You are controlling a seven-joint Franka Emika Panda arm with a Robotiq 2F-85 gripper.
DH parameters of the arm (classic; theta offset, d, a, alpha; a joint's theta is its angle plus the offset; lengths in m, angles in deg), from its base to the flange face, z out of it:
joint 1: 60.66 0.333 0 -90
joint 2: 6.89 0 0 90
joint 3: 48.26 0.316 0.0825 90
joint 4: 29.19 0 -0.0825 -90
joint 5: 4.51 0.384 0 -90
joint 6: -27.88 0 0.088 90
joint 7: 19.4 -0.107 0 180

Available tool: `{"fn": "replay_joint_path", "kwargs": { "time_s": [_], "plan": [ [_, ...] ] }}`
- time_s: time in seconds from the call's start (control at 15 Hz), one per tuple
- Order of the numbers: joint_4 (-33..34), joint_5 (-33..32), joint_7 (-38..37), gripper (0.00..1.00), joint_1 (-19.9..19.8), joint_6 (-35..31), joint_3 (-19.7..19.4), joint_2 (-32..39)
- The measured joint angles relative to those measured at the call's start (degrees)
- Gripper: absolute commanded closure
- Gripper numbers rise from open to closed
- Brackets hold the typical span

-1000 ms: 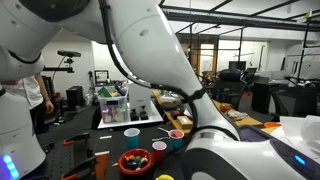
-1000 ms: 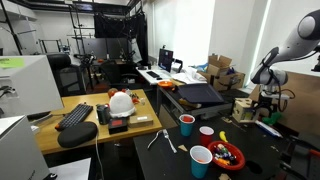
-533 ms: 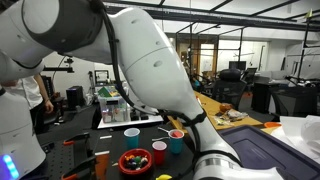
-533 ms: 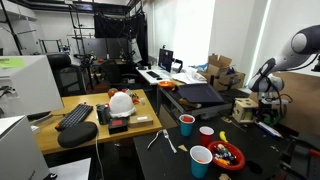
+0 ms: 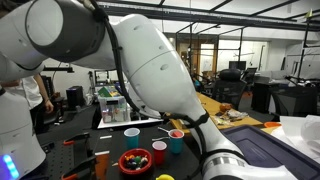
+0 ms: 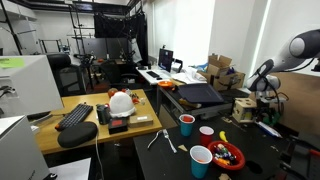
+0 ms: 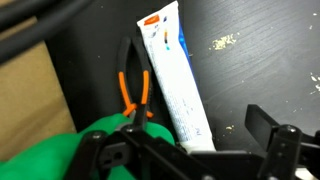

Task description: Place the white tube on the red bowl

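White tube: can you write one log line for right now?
stage: pre-grasp | white tube: flat on dark table, beside orange pliers | jaws: open, above tube's end | red bowl: tube not on it yet

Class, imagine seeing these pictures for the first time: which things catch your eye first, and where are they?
The huge white robot arm fills most of an exterior view. In the wrist view, a white tube lies on the dark table beside orange-handled pliers. The red bowl sits among cups.

The black table carries the red bowl and three cups near one edge. The white tube lies beside orange-handled pliers.
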Motion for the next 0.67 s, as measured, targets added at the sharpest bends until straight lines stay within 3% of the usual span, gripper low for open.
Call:
{"fn": "replay_joint_path", "kwargs": {
  "time_s": [0.67],
  "plan": [
    [5.1, -0.9, 2.7, 0.00, -0.4, 5.0, 1.1, 2.1]
  ]
}}
